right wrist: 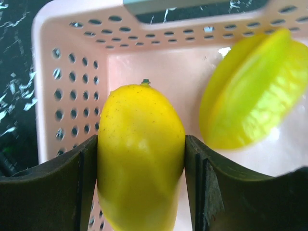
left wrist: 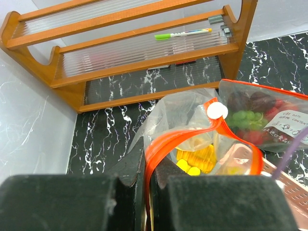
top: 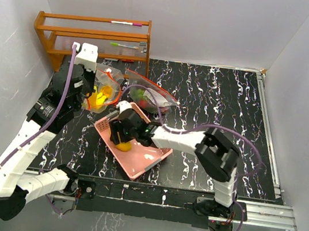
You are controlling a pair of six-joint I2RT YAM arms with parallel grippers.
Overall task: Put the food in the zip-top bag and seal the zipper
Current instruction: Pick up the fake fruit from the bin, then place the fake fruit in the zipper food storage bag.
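Smooth, waxy yellow skin on the mango (right wrist: 139,154), satin pink plastic on the perforated basket (right wrist: 72,72). The bag (left wrist: 173,110) is clear crinkly film; behind it, varnished wood on the rack (left wrist: 239,33).

- Top view: bright, even, diffuse light; soft shadows on desk (top: 232,98).
- Left wrist view: left claw fingers (left wrist: 57,202) dark, out of focus in foreground.
- Right wrist view: star-shaped fruit (right wrist: 250,96) blurred; small glare spot on basket (right wrist: 72,72) floor.

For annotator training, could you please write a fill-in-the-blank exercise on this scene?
The right gripper grips the yellow mango in the ____ basket.
In the right wrist view, the star fruit lies to the mango's ____.
The left gripper pinches the zip-top bag, whose zipper is ____.
Missing: pink; right; open.
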